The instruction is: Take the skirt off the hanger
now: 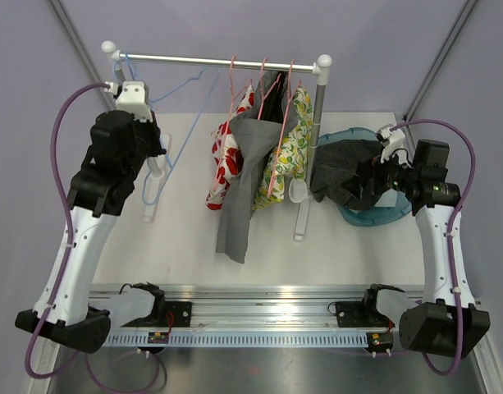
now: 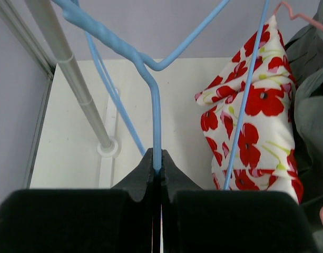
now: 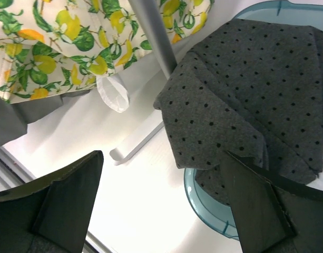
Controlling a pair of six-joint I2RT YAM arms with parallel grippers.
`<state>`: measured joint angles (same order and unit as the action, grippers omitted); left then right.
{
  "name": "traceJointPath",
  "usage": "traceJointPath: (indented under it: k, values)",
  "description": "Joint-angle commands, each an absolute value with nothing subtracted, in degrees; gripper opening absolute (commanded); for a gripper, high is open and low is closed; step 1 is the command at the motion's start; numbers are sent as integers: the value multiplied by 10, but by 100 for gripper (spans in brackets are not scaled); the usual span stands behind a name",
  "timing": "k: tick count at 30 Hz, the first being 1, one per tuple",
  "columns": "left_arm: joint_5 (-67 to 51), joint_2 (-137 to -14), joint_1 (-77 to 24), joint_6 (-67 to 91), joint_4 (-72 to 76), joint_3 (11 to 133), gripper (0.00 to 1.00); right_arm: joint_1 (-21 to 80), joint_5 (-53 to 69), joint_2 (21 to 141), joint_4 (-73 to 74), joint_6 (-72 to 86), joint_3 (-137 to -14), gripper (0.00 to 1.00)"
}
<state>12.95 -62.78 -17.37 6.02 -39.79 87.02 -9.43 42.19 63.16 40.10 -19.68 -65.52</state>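
The grey dotted skirt lies bunched in a teal basin at the right of the table, one fold hanging over the rim; in the top view the skirt sits just right of the rack post. My right gripper hangs open just above its near edge, with nothing between the fingers. The bare blue wire hanger hooks over the left end of the rail. My left gripper is shut on one of its thin wires.
A rail on two posts spans the back. Pink hangers on it carry a red poppy garment, a long grey garment and a lemon-print garment. The right post stands beside the basin.
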Motion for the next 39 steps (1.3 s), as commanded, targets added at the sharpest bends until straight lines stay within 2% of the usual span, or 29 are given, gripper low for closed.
traceJointPath:
  k: [1,10,18,27,31,32,39]
  values:
    - [148,-662,-171,32,-327,921,0,-93,466,614,378,-185,-651,100]
    - [201,-750,-170,4,-259,982,0,-93,500,608,379,-185,-643,99]
    - [204,-834,-170,-42,-274,1048,0,-93,502,615,384,-194,-643,99]
    - [206,-819,-170,-31,-294,966,0,-93,504,616,384,-192,-642,99]
    - [216,-795,-170,-26,-288,933,6,-93,505,615,384,-192,-642,99]
    - [218,-791,-169,-26,-287,920,11,-93,505,614,384,-192,-642,100]
    - [208,-778,-156,-10,-293,894,11,-93,506,613,386,-195,-642,99]
